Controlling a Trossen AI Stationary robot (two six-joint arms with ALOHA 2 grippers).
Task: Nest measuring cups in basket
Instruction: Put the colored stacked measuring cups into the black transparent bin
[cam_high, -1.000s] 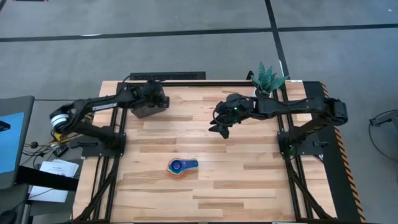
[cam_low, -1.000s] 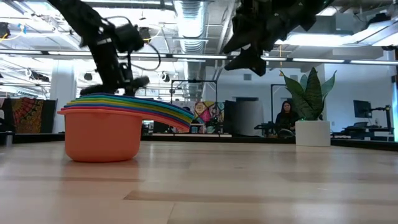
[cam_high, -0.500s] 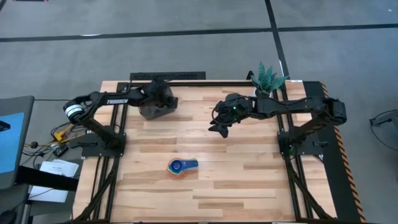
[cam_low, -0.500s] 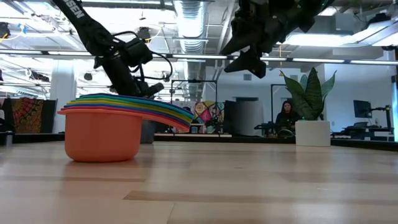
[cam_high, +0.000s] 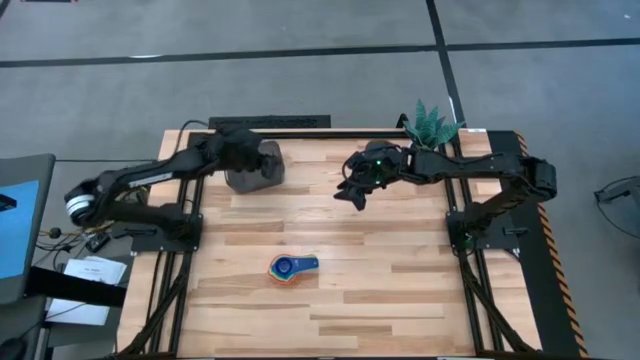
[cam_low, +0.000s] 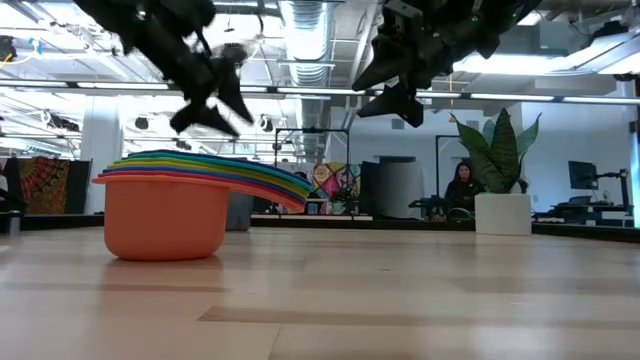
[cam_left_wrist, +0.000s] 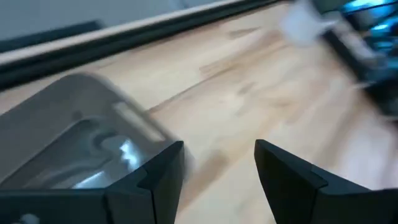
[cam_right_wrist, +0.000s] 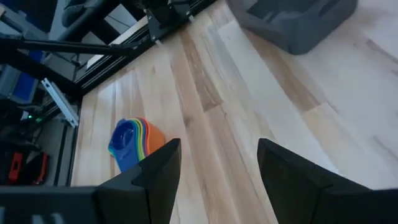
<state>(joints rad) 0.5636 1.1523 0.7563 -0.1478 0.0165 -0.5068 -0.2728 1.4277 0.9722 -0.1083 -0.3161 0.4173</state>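
The measuring cups (cam_high: 292, 267) sit nested in one stack on the near middle of the table, orange outermost and dark blue innermost; they also show in the low view (cam_low: 165, 205) and the right wrist view (cam_right_wrist: 137, 143). The dark grey basket (cam_high: 250, 175) stands on its base near the far edge, left of centre, and is partly hidden behind the cups in the low view (cam_low: 238, 210). My left gripper (cam_high: 268, 158) hovers open above the basket's right side (cam_left_wrist: 217, 155), raised clear of it (cam_low: 215, 115). My right gripper (cam_high: 352, 195) hangs open over the far middle of the table (cam_right_wrist: 214, 168), to the basket's right.
A white plant pot (cam_high: 430, 130) stands at the far right corner (cam_low: 503, 212). A dark rail (cam_high: 270, 123) runs along the far edge behind the basket. Bare wood (cam_high: 400, 300) lies between the cups, the basket and the near edge. A person sits far off in the room (cam_low: 463, 190).
The basket has slid a little toward the table's right along the far edge, with my left gripper on it. My left gripper has then risen clear of the basket. My right gripper has edged slightly toward the far edge. The cups have stayed put.
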